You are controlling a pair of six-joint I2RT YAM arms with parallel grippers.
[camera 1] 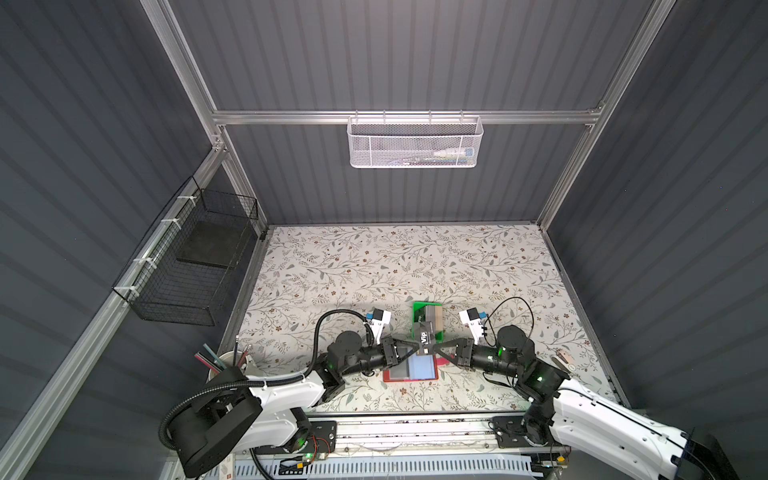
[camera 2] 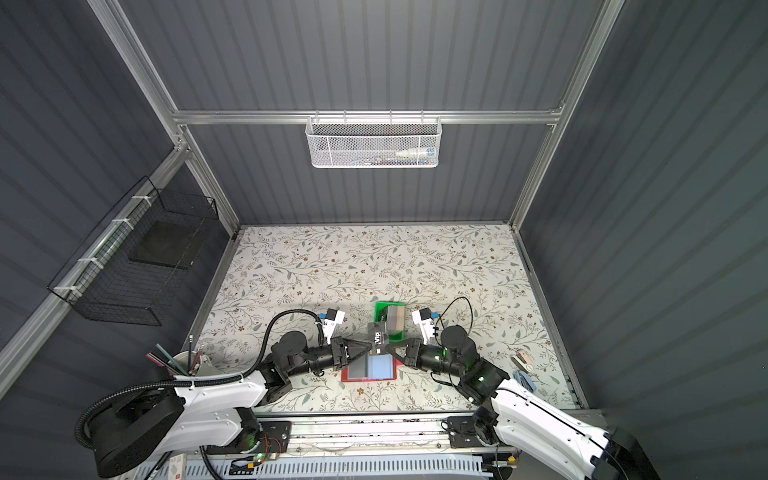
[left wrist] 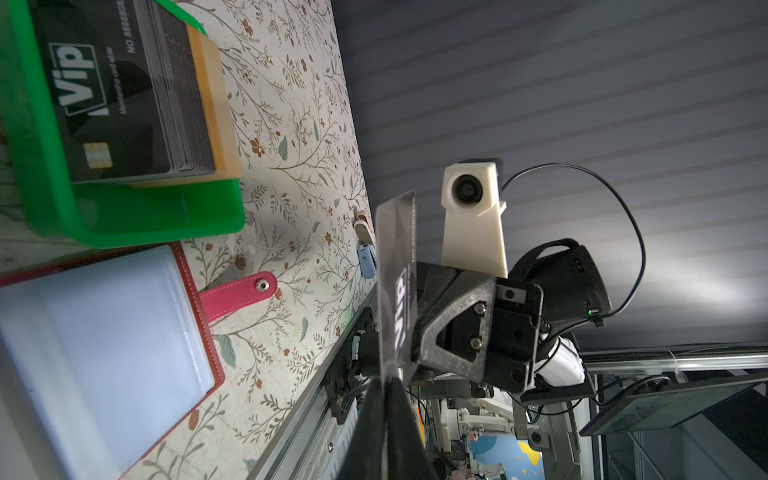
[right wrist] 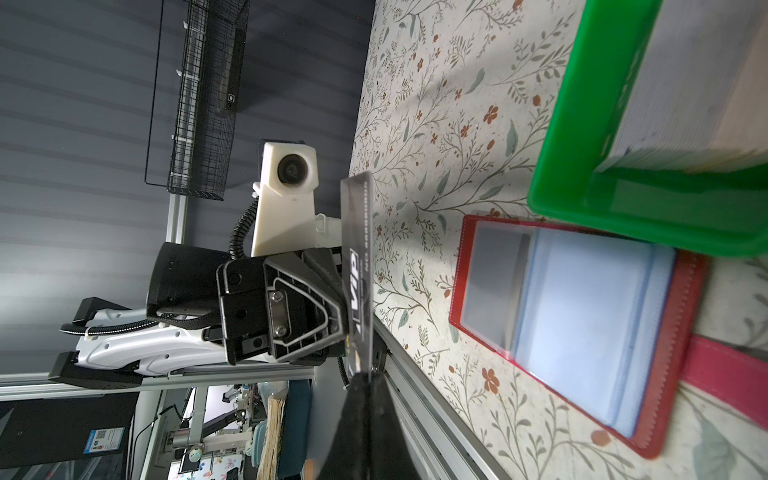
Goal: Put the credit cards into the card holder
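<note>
Left end effector (camera 1: 417, 345) and right end effector (camera 1: 436, 347) clench one Vip card (camera 1: 424, 341) near the card holder (camera 1: 390, 377) at the surface's (camera 1: 374, 270) front edge.

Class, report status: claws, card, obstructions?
Left claw, right claw shut on black plastic Vip card, aloft near open red booklet holder. Green plastic tray adjacent, not blocking.

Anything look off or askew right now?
Only this: one black Vip card is in the air near the open card holder, pinched by the left gripper and right gripper at once. Nothing spilled or damaged.
</note>
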